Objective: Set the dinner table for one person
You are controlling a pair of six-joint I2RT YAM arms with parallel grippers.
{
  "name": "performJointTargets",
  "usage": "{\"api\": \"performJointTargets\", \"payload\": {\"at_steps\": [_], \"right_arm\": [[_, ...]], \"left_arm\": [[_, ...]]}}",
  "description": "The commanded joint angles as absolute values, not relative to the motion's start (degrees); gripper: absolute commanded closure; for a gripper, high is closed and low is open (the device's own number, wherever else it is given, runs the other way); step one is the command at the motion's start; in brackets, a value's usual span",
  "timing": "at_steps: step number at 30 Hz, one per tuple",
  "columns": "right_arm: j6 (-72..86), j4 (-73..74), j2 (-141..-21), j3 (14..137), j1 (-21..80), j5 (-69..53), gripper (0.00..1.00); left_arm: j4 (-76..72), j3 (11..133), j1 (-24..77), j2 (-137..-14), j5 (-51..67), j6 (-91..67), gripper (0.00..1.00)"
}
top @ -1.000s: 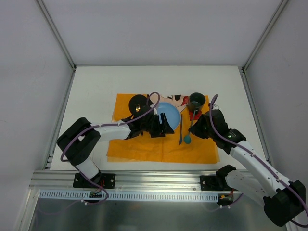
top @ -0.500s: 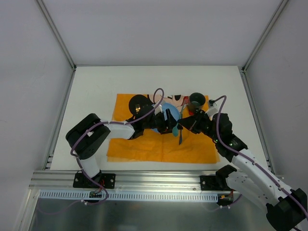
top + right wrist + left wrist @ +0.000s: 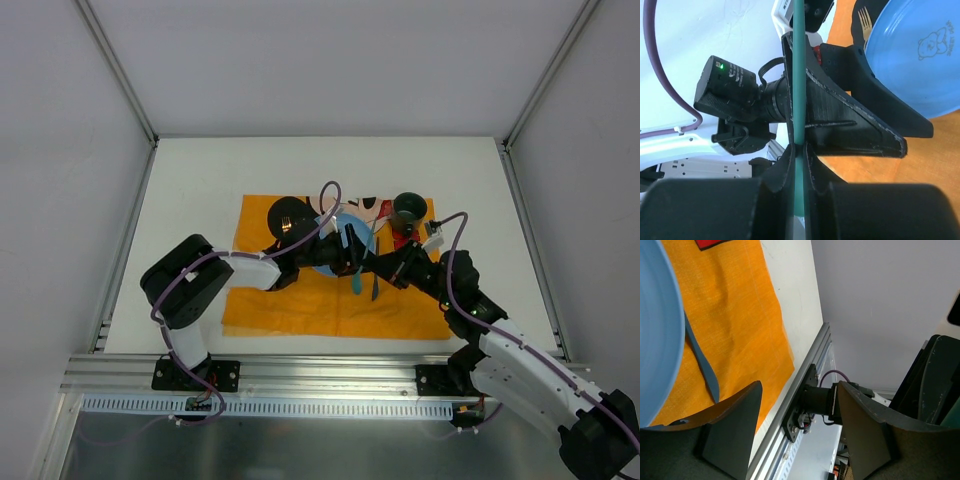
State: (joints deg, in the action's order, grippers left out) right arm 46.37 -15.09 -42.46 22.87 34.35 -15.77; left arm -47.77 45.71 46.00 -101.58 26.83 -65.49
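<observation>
An orange placemat [image 3: 300, 300] lies on the white dinner table [image 3: 200, 190]. On the mat are a blue plate [image 3: 335, 228], a black dish [image 3: 285, 215] with a gold fork [image 3: 863, 20], and a dark cup [image 3: 408, 206]. My right gripper [image 3: 799, 150] is shut on the thin handle of a teal spoon [image 3: 799, 75], held just right of the plate [image 3: 920, 55] and close against the left gripper's fingers [image 3: 855, 115]. My left gripper [image 3: 800, 435] is open with nothing between its fingers, at the plate's near edge [image 3: 655, 340].
A dark knife [image 3: 376, 285] lies on the mat right of the plate. A red item [image 3: 400, 232] sits by the cup. The aluminium rail [image 3: 300, 370] runs along the table's near edge, and grey walls close in the sides and back.
My right gripper has carried the teal spoon left, from the mat's right part to beside the plate and the left gripper. The left gripper has shifted slightly right.
</observation>
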Motion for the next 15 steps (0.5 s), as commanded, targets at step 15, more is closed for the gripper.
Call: {"api": "performJointTargets", "payload": {"at_steps": [15], "right_arm": [[46.2, -2.7, -31.6, 18.3, 34.9, -13.8, 0.99]], "left_arm": [[-44.5, 46.4, 43.1, -97.7, 26.3, -57.7, 0.38]]}}
